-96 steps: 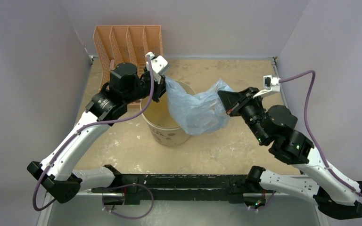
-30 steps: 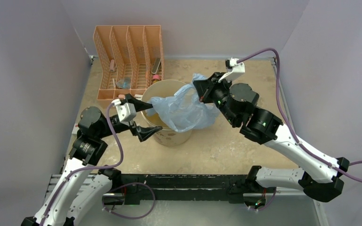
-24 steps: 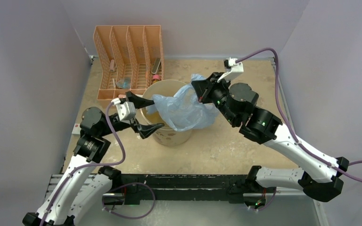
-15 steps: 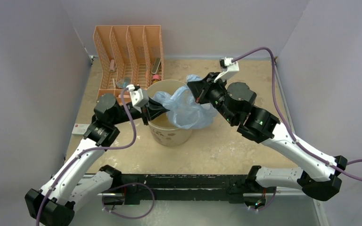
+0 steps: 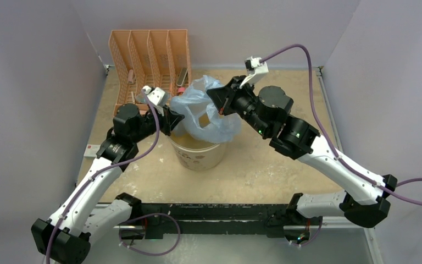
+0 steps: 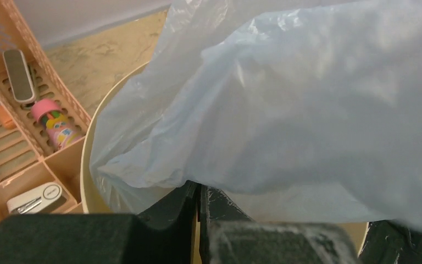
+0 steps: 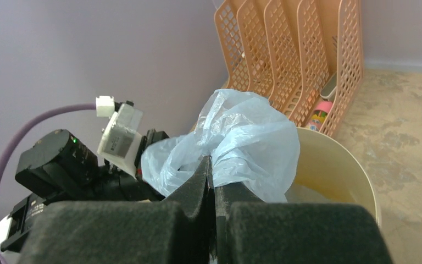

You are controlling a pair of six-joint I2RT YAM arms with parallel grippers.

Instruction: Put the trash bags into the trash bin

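Now, starting at the left, the orange file organizer [image 5: 143, 49] stands at the far left of the counter [image 5: 264, 165], just behind the trash bin [image 5: 200, 157]. The left wrist view shows a pink tube [image 6: 55, 121] and a grey bar [image 6: 17, 74] in its slots.

A second ago the left claw [image 5: 170, 118] stood wide apart beside the bin's near left rim. It has since swung farther back and pinched together on the left edge of the trash bag [image 5: 200, 113]. In its own wrist view the two fingers meet with blue film caught between them.

The bag used to sag over the bin's right rim. It is now lifted and held between the two claws above the bin's mouth, its lower folds hanging down to the rim.

The right claw [image 5: 218, 100] has moved left and toward the back, and it remains clamped on the bag's upper right corner. Its wrist view shows the fingers tight together on a fold of film.

The bag covers most of the bin's opening, so whether its lower end rests inside cannot be told. From above, the left fingertips are in plain view against the plastic. The left wrist view is mostly filled by film, which runs off its right edge.
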